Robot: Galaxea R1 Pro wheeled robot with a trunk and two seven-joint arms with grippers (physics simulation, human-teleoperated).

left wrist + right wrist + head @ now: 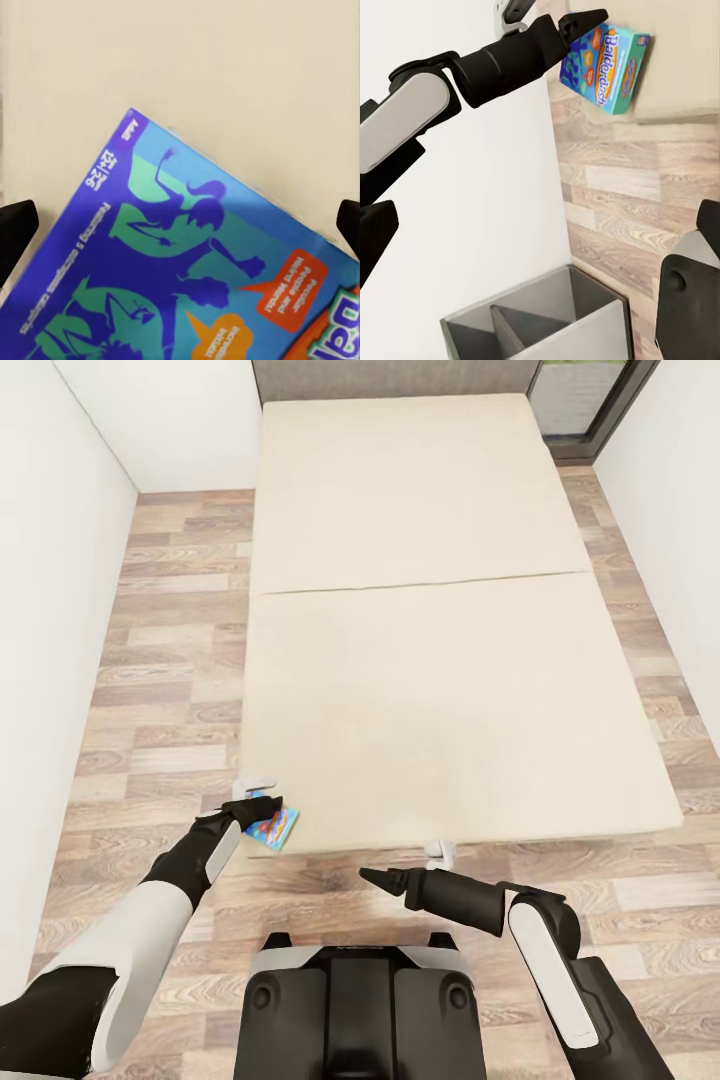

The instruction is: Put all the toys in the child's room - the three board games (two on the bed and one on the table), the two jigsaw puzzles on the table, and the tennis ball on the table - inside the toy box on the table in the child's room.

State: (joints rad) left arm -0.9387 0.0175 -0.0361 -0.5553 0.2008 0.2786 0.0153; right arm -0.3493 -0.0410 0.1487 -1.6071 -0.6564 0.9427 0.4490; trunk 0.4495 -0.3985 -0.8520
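Reaching w/ left tool (pixel 262 807) over the blue board game (pixel 278 828), which is lying flat at the near left corner of the bed (pixel 450 660). Jaws are standing wide, one either side of the box in the left wrist view, not closed on it. Box's long axis is running diagonal across the tool's gap. Right tool (pixel 372 877) is pointing leftward, farther off; state can't tell.

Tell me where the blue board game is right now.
In the head view, the blue board game lies on the bed's near-left corner, under the left gripper.
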